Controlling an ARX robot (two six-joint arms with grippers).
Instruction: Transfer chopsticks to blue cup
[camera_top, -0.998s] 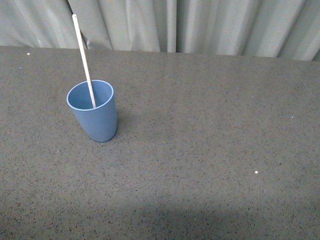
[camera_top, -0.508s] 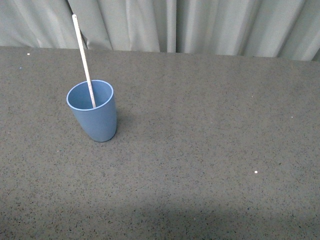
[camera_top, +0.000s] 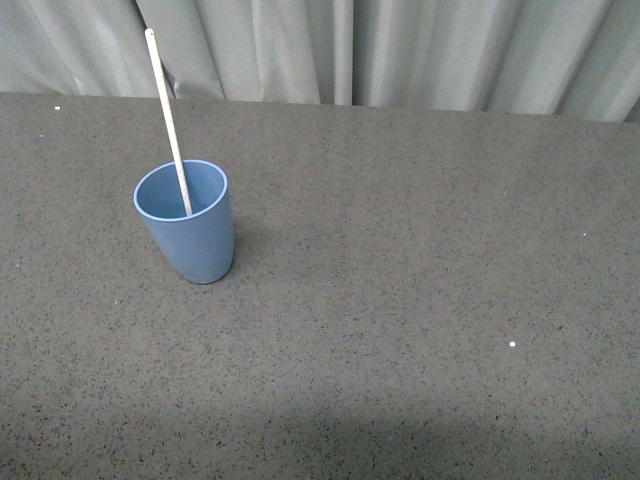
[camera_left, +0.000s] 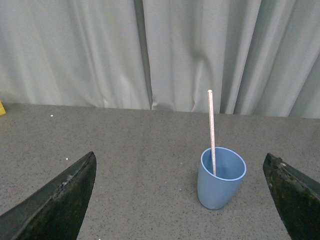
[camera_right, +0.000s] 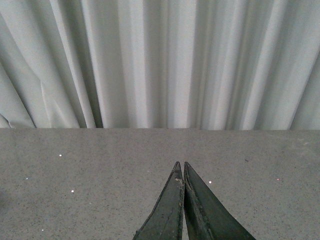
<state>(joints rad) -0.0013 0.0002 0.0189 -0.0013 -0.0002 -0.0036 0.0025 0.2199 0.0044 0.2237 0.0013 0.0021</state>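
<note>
Nothing moved since earlier: your chopstick stands in the blue cup (camera_top: 187, 227) (far left of table (camera_top: 420, 280)). Left gripper (camera_left: 182, 200) spread wide; right gripper (camera_right: 183, 172) pressed together, empty.

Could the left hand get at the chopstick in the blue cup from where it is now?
Probably yes. In the left wrist view the left hand is open, its fingers spread wide, with the blue cup and the chopstick standing in it ahead on bare table. Nothing lies between.
</note>
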